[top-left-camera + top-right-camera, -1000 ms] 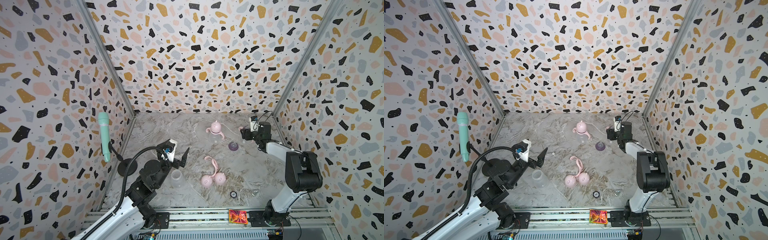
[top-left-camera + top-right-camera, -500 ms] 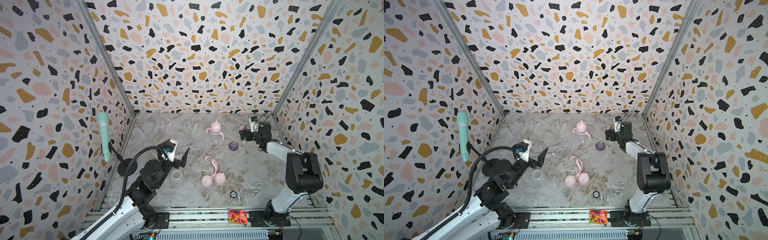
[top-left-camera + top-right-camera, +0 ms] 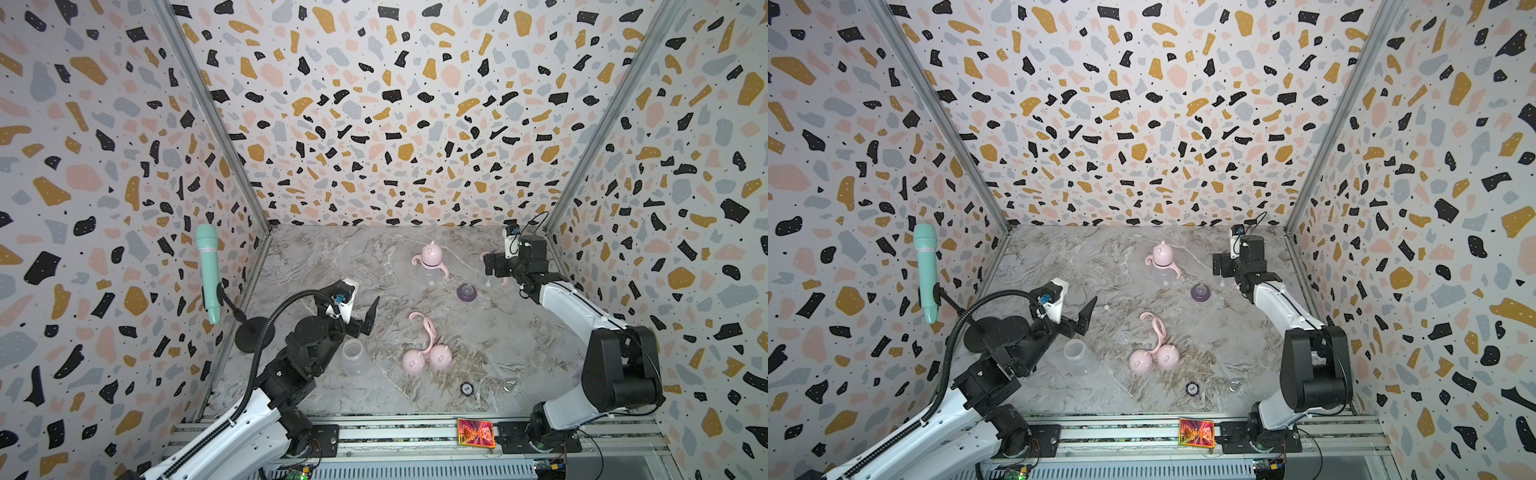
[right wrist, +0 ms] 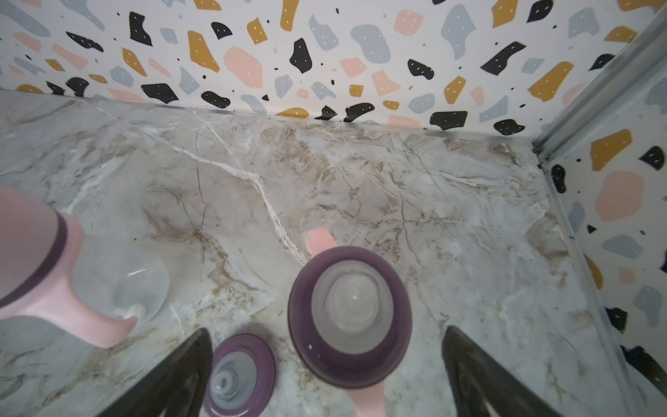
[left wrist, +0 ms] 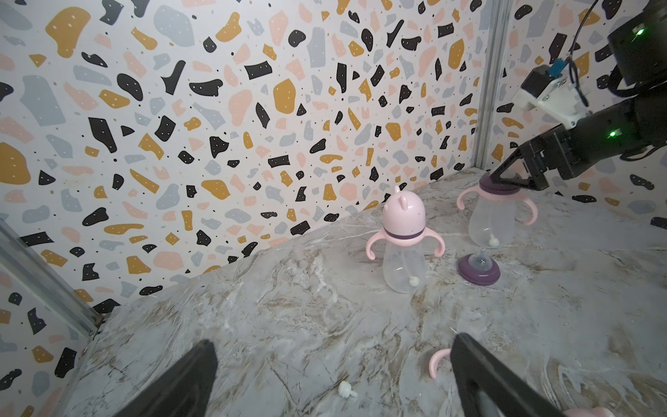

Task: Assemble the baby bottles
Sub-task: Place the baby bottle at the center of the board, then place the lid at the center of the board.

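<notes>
My right hand [image 4: 326, 329] sits open over the far-right collared bottle [image 5: 491, 220]; capping looks next, so my open left hand [image 5: 334, 339] needs a dome cap [image 3: 413, 360].

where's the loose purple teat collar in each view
a top view: loose teat collar front-right of the capped bottle
a top view: collar, same spot by the capped bottle
left wrist: collar by the capped bottle's base
right wrist: collar beside the uncapped bottle
shared landmark: capped bottle
</notes>
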Controlling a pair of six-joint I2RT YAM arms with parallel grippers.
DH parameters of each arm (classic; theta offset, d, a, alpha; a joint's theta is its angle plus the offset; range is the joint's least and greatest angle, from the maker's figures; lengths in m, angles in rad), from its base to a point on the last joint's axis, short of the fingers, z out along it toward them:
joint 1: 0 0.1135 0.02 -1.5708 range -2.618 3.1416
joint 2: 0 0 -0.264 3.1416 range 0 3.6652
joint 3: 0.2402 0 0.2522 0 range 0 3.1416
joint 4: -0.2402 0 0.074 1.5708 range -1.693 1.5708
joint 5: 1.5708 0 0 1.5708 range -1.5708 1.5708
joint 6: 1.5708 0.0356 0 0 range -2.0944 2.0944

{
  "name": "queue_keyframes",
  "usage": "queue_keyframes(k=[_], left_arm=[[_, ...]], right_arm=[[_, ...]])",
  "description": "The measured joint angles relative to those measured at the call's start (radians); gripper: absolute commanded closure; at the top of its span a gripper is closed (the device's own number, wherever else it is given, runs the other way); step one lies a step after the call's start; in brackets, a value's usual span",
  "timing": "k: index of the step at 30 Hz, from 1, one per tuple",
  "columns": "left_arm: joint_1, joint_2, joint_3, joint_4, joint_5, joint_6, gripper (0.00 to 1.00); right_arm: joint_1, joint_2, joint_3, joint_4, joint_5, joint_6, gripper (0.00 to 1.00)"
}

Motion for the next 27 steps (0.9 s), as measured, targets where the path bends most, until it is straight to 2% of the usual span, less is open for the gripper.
queue_keyframes(k=[6,13,20,27], left_arm=[[0.000,0.011,0.000,-0.002,-0.039,-0.026,0.00],[0.000,0.009,0.001,-0.008,-0.137,-0.044,0.00],[0.000,-0.014,0.007,-0.009,-0.195,-0.048,0.00],[0.000,-0.015,0.010,-0.010,-0.209,-0.051,0.00]], right_arm=[[0.090,-0.085,0.100,-0.164,0.030,0.016,0.09],[0.308,-0.188,0.102,-0.357,-0.133,0.023,0.15],[0.510,-0.220,0.000,-0.531,-0.217,0.058,0.19],[0.597,-0.210,-0.157,-0.578,-0.219,0.135,0.15]])
